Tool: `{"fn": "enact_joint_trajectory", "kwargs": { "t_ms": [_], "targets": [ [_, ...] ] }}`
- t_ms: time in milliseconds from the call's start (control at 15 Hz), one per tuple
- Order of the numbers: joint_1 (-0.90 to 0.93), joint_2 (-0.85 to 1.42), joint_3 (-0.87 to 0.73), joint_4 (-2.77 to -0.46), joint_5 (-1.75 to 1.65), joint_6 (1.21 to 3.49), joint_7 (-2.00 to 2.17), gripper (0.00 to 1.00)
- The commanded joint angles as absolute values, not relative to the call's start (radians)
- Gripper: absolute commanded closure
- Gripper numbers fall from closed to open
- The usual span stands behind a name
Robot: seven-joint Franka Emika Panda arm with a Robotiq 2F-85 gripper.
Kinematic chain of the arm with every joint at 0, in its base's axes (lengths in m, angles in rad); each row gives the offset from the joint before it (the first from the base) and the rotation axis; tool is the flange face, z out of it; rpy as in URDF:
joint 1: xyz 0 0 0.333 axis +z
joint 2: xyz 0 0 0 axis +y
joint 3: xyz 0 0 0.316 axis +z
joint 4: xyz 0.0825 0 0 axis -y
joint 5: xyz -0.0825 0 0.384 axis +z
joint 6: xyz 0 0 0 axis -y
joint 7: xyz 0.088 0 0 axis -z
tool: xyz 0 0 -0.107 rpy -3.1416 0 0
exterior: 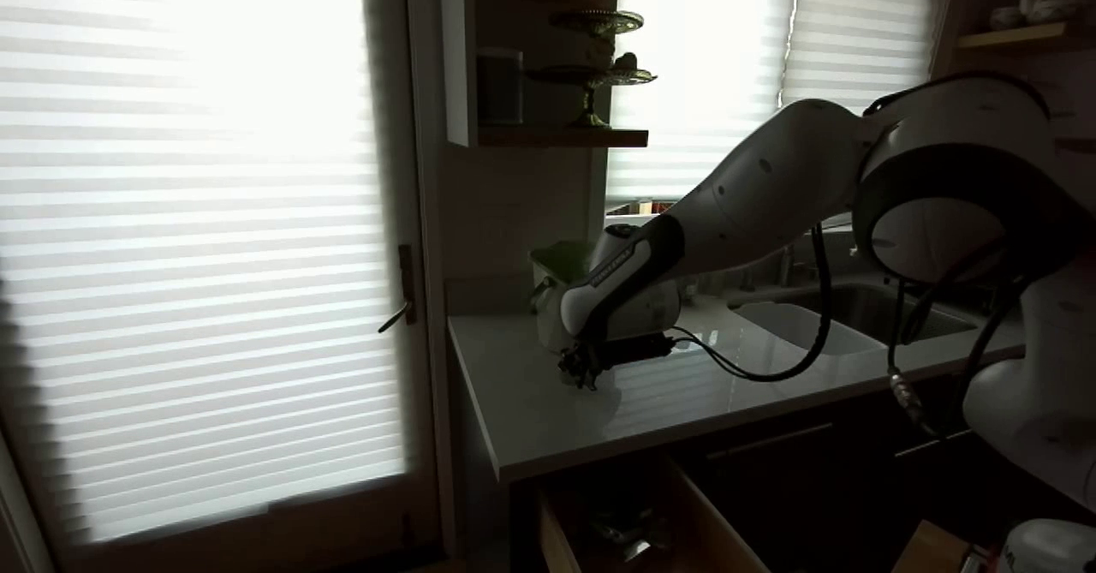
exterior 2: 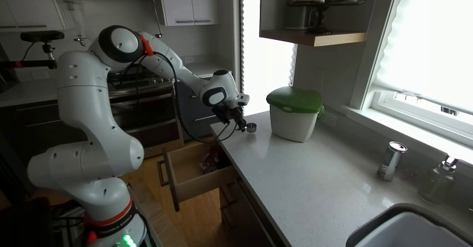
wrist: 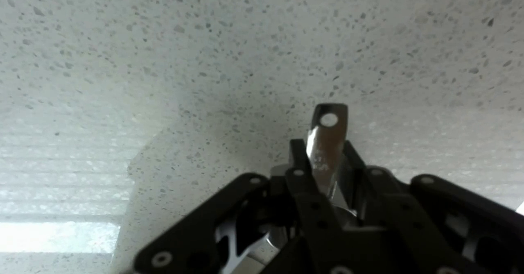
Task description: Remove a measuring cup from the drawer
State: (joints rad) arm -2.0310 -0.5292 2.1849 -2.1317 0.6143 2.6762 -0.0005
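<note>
Jaws clamped on meas. cup [exterior 2: 251, 128] | hndl [wrist: 326, 153] btwn 'em, end sticking out | ctr [exterior 2: 303, 175] below

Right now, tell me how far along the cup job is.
Done: the cup is out of the open drawer. In hand: the gripper grips its handle at the counter. Left: probably setting it down and letting go; whether it already touches the counter, I can't tell.

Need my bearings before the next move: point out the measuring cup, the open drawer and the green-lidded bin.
Measuring cup [wrist: 326, 153]: wrist view, on its metal handle.
Open drawer [exterior 2: 205, 184]: in an exterior view, on its wooden side wall.
Green-lidded bin [exterior 2: 292, 124]: in an exterior view, on its white body.
</note>
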Motion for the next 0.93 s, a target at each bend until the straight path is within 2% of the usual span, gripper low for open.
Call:
{"fn": "enact_joint_trajectory", "kwargs": {
  "t_ms": [0,600,733,867],
  "targets": [
    [-2.093,-0.589,2.232,-2.07,0.667,2.656,-0.036,0.94],
    [-2.135,-0.637,2.254,-2.025,0.679,2.636,-0.046,0.94],
    [-2.138,-0.643,2.255,-2.02,0.677,2.632,-0.045,0.93],
    [-2.141,-0.645,2.255,-2.014,0.675,2.624,-0.046,0.86]
  ]
}}
